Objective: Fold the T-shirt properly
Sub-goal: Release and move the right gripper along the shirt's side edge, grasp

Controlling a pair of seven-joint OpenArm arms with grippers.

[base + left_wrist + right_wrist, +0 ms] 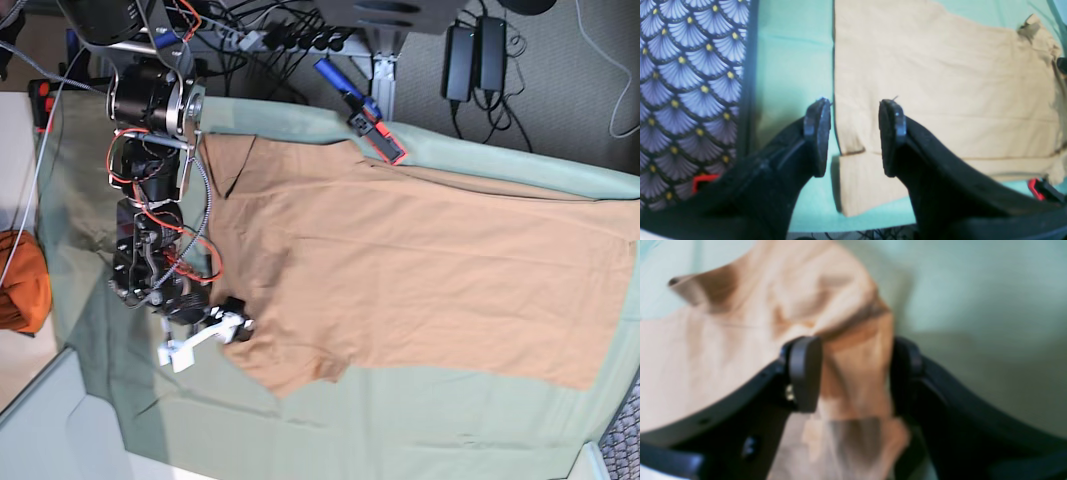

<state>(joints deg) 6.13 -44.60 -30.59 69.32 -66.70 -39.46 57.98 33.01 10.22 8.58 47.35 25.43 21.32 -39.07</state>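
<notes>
The tan T-shirt (420, 270) lies spread flat on the sage-green table cloth (400, 420). At its left edge, my right gripper (235, 330) meets the cloth. In the right wrist view that gripper (857, 373) stands open, jaws wide, with a bunched fold of the T-shirt (857, 350) between its fingers. My left gripper (855, 113) is open above the straight edge of the T-shirt (940, 83). One finger (816, 136) hangs over the green cloth (793, 66), the other over the fabric. The left arm is outside the base view.
A deep-orange cloth bundle (20, 280) sits off the table cloth at far left. A blue tool with a red clamp (365, 120) lies at the cloth's back edge, with cables and power bricks (475, 50) behind. Blue scallop-patterned fabric (690, 83) borders the table.
</notes>
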